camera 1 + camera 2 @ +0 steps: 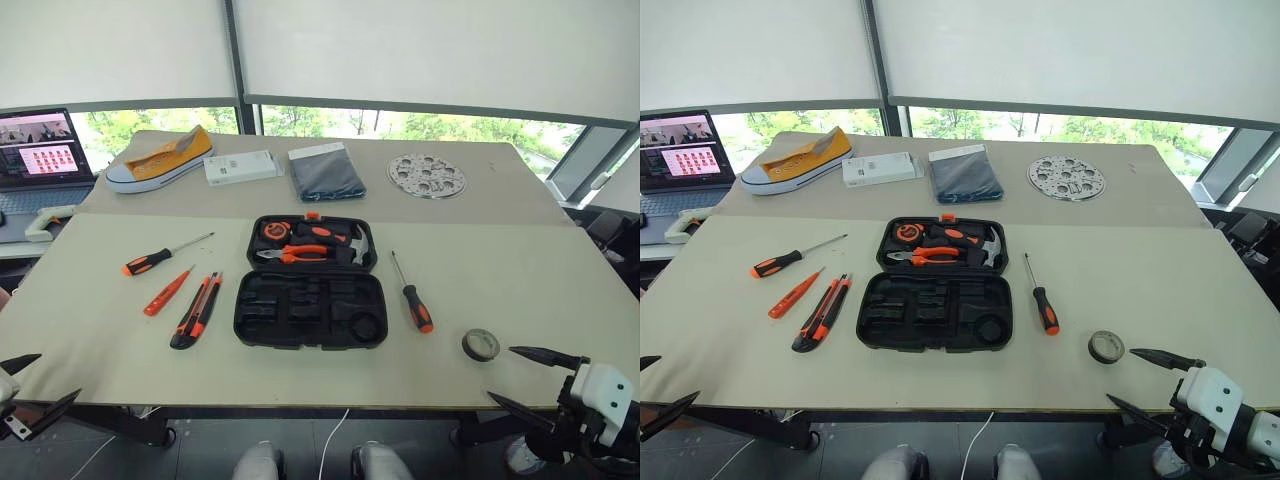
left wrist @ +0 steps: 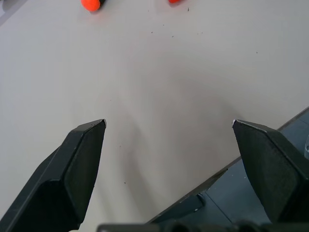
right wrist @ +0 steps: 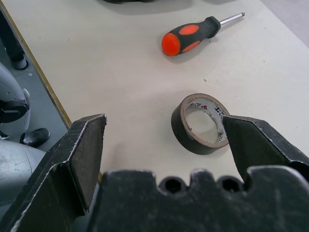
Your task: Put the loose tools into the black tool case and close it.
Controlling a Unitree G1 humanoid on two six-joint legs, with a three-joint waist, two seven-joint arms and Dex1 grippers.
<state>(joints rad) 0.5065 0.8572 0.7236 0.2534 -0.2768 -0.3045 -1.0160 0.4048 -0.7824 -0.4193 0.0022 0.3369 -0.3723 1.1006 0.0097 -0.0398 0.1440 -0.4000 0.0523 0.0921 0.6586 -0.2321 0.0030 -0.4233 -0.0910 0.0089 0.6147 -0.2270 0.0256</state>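
The black tool case lies open at the table's middle; its far half holds a hammer, pliers and tape measure, and its near half has bare recesses. Left of it lie an orange-and-black screwdriver, a slim orange screwdriver and a utility knife. To its right are a second screwdriver and a dark tape roll. My right gripper hangs open at the table's front edge, just short of the tape roll. My left gripper is open over the front left edge, with nothing between its fingers.
Along the table's far side lie a yellow sneaker, a white box, a folded dark grey cloth and a round metal plate. A laptop stands at the far left. The front edge runs just under both grippers.
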